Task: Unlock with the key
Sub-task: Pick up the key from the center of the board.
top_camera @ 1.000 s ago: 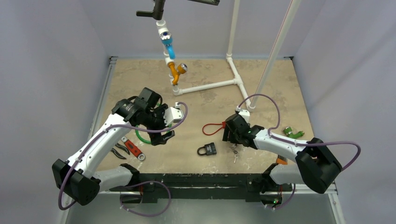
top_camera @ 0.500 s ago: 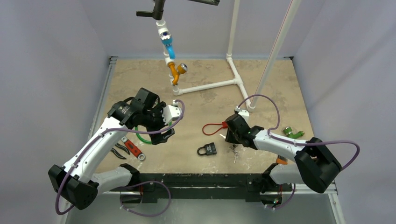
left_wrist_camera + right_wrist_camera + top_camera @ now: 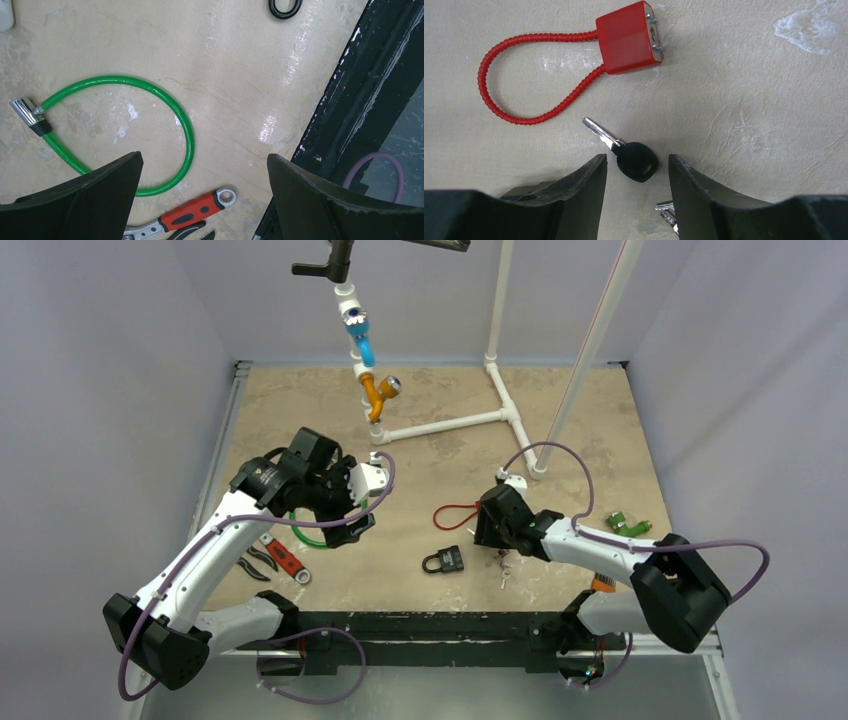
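Jaws of the right gripper [image 3: 636, 167] stood part-way open, low over the table [image 3: 774, 125], with one finger on each side of the black head of the key [image 3: 636, 160]. From where I looked, a sliver of tabletop showed on both sides of that head, so the key lay flat and ungripped, its blade aimed at the red cable lock [image 3: 628, 37] just beyond. A couple of other keys [image 3: 667, 214] lay nearer the wrist. The black padlock [image 3: 445, 560] sat on the table just to the left of that gripper, apart from it. Over on the other side the left gripper [image 3: 202, 165] hung above the table with its jaws spread wide and nothing in them. Under it lay a green cable loop [image 3: 186, 131] and a red-handled wrench [image 3: 192, 214].
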You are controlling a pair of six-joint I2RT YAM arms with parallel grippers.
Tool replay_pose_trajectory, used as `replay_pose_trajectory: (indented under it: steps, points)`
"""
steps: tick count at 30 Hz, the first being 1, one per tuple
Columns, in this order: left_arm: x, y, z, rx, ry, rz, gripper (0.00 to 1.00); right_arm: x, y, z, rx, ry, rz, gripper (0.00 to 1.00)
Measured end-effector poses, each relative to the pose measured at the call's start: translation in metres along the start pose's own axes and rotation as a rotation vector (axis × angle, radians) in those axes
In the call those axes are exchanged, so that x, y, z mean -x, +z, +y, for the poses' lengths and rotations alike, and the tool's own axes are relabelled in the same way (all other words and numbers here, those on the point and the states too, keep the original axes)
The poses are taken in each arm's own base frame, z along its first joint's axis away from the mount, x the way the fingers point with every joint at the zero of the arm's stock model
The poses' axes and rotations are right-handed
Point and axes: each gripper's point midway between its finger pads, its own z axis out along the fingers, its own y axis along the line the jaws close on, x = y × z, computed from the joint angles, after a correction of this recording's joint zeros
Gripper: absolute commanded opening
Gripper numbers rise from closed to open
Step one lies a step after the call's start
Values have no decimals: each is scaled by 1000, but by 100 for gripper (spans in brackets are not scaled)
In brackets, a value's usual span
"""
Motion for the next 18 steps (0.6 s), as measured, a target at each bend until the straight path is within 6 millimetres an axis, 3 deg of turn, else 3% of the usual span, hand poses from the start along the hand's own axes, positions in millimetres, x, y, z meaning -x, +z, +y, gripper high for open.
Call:
replay_pose_trajectory:
  steps: [9,18]
  points:
    - [2,0,2,6,3,-8,96,4,10,13,-17,-44,3,39]
    - [2,0,3,11,5,-8,96,-6,11,31,-54,-132,-25,42]
